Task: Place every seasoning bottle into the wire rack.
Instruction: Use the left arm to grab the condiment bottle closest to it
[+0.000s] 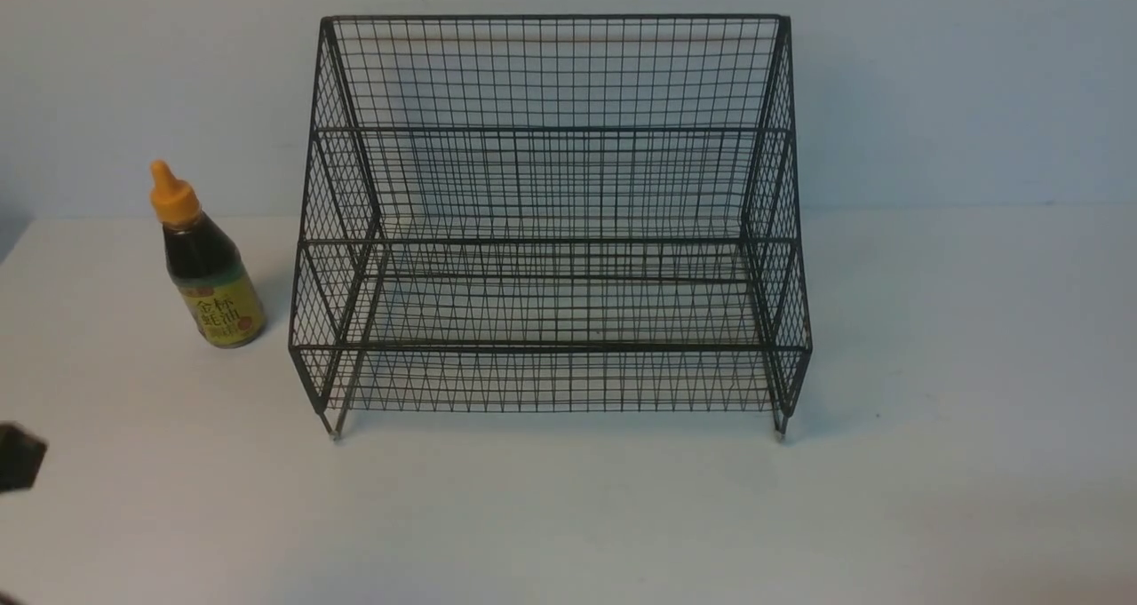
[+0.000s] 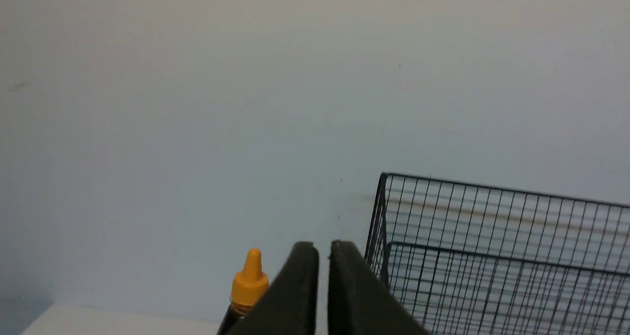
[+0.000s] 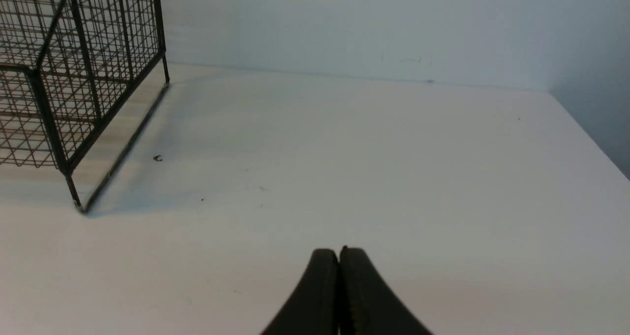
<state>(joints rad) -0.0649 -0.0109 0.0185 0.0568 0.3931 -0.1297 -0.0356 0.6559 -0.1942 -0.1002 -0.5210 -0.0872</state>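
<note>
A dark bit of the left arm (image 1: 18,458) pokes in over the left edge of the white table (image 1: 568,516), nearer the front than the back. In the left wrist view, the left gripper (image 2: 323,249) has its two black fingers (image 2: 295,295) very close together. Only a thin slit shows between them and they hold nothing.

The seasoning bottle (image 1: 209,267) stands up straight on the table, near the back left corner. It has dark liquid inside, an orange pointy cap and a yellow-green label. It is outside the wire rack (image 1: 551,232), just beside the rack's left side, and does not touch it. In the left wrist view, the orange cap peeks out next to the gripper's fingers.

The black wire rack sits in the middle of the table, by the back edge, close to the pale wall (image 1: 977,81). It stands on small feet and has a sloping front and a tall back.

The right gripper (image 3: 338,251) shows only in the right wrist view. Its two fingers press together and hold nothing. It is over bare table on the rack's right side, well apart from the rack. A tiny brown speck (image 3: 157,158) lies on the table near the rack's right side.
</note>
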